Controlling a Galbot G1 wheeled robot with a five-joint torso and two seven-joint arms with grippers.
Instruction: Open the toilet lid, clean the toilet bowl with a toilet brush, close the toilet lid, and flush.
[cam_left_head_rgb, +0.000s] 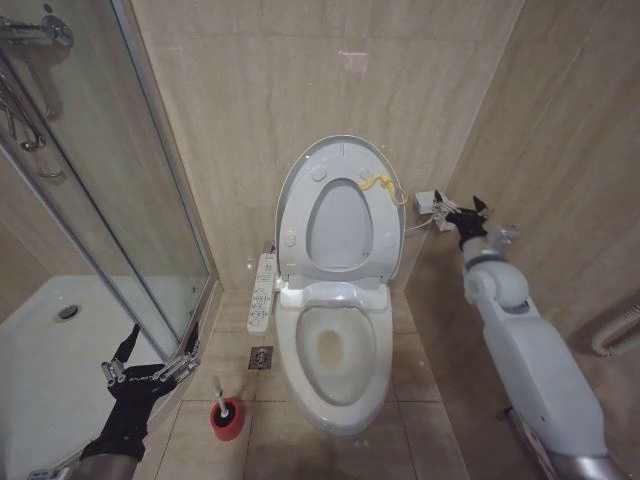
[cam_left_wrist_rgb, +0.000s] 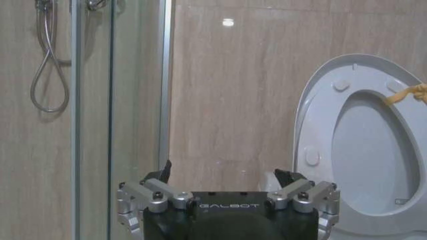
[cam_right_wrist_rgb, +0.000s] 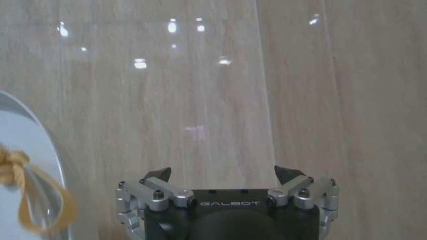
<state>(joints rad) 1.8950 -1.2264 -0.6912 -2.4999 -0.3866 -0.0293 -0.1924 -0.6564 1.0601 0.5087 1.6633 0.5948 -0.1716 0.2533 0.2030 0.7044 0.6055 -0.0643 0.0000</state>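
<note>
Standing raised, the toilet lid (cam_left_head_rgb: 340, 170) hides behind the upturned seat (cam_left_head_rgb: 342, 225)

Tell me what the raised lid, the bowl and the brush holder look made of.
Lid: glossy white, likely plastic; moulded bumpers on the seat's underside. Bowl: smooth white with soft sheen, probably ceramic. Holder: solid matte red, probably plastic, though too small to be sure.
</note>
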